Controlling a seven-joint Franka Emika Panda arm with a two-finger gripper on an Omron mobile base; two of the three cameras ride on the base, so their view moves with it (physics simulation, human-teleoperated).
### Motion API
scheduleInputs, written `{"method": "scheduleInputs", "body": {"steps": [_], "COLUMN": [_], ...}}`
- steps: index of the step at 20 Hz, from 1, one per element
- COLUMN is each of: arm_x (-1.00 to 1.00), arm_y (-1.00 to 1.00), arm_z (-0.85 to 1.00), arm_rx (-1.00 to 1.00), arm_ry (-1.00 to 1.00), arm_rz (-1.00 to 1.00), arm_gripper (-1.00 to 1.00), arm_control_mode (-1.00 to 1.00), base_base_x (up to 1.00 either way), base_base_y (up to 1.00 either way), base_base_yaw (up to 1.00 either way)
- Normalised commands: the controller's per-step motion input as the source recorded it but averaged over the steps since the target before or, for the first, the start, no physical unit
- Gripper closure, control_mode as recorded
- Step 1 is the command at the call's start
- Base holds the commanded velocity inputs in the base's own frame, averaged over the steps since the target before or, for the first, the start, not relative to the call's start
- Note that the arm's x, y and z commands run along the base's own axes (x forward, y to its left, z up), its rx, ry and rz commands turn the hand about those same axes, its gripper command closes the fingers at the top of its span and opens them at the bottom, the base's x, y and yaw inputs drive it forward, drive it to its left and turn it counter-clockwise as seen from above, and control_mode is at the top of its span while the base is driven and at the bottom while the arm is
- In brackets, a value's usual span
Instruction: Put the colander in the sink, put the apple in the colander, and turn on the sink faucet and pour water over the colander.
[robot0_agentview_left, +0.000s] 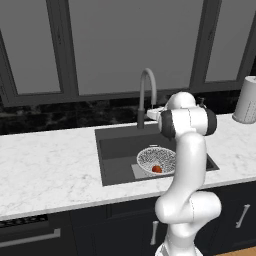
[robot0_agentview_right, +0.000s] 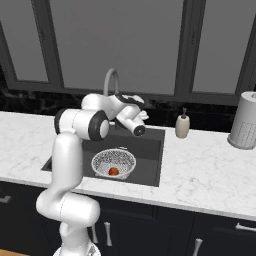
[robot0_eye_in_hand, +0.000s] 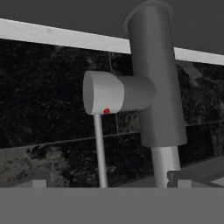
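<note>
While in sink (robot0_agentview_left: 115, 172): colander (robot0_agentview_left: 156, 160); apple (robot0_agentview_left: 157, 169) inside.

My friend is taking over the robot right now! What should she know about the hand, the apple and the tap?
Hand: up close to the sink faucet, facing its side handle; holding nothing. Its fingers are open.
Colander: sitting in the sink, done.
Apple: inside the colander, done.
Water: none seen running yet.
Left to do: turn the faucet on so water pours over the colander. The spout may need aiming, since the colander sits towards the front of the basin.
</note>
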Motion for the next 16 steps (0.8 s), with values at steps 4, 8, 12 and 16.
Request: {"method": "scheduleInputs", "body": {"steps": [4,8,12,16], "arm_x": [0.33,0.3,0.32,0.27], "arm_y": [0.0,0.0,0.0,0.0], "arm_z": [-0.13,-0.09,-0.1,-0.11], "arm_rx": [0.0,0.0,0.0,0.0], "arm_ry": [-0.01,-0.01,0.0,0.0], "arm_rz": [0.0,0.0,0.0,0.0], "arm_gripper": [-1.0,-1.0,-1.0,-1.0], "arm_control_mode": [-1.0,-1.0,-1.0,-1.0], "base_base_x": [0.0,0.0,0.0,0.0], "base_base_y": [0.0,0.0,0.0,0.0], "base_base_yaw": [0.0,0.0,0.0,0.0]}}
